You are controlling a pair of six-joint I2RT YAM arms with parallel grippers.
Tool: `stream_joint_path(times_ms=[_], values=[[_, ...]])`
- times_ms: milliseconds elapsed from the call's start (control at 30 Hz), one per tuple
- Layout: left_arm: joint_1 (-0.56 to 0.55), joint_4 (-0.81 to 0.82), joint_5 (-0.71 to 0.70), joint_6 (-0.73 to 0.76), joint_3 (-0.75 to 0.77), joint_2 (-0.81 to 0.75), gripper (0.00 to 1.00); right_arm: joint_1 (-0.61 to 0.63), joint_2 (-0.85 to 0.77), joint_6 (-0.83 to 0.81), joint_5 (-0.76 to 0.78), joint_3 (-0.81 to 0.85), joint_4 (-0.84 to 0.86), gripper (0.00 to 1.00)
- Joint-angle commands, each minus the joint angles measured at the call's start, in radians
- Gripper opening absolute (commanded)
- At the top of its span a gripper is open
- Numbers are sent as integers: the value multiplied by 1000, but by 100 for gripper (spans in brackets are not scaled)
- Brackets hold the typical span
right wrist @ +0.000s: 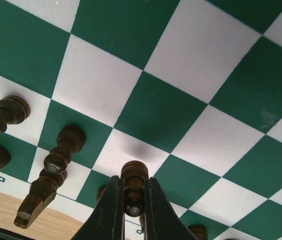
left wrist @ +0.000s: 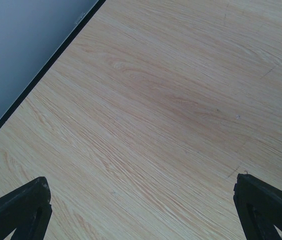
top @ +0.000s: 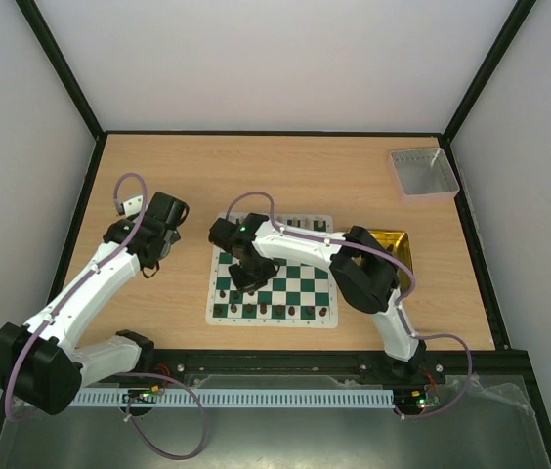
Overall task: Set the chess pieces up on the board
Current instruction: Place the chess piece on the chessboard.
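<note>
Hovering low over the flat green-and-white checked board mat (right wrist: 201, 50), the right gripper (right wrist: 133, 197) is clamped on one small dark brown turned-wood chess piece (right wrist: 134, 172); the two black fingers pinch it from either side, close to the board's edge row; honestly can't tell if the piece is touching the board or just above it. A few other dark brown pieces (right wrist: 63, 147) stand on the squares just to the left of it, right by the border; from the top camera you can see a line of them along the board's near edge.

The left gripper (left wrist: 140, 182) is off to the left of the board, well apart from it; its fingers are spread wide with plain light wooden surface (left wrist: 171, 100) under them.

A translucent yellow tray (top: 398, 244) sits just right of the board, partly hidden behind the right arm; a grey rectangular tray (top: 424, 173) is at the far right corner.
</note>
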Motion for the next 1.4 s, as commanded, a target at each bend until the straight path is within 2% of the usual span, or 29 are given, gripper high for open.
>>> stream_joint_path(times_ms=[0, 1367], values=[[-5, -27, -44, -19, 15, -13, 99, 15, 16, -7, -16, 25, -26, 4], [-24, -30, -38, -15, 16, -23, 99, 14, 37, 49, -17, -23, 8, 9]])
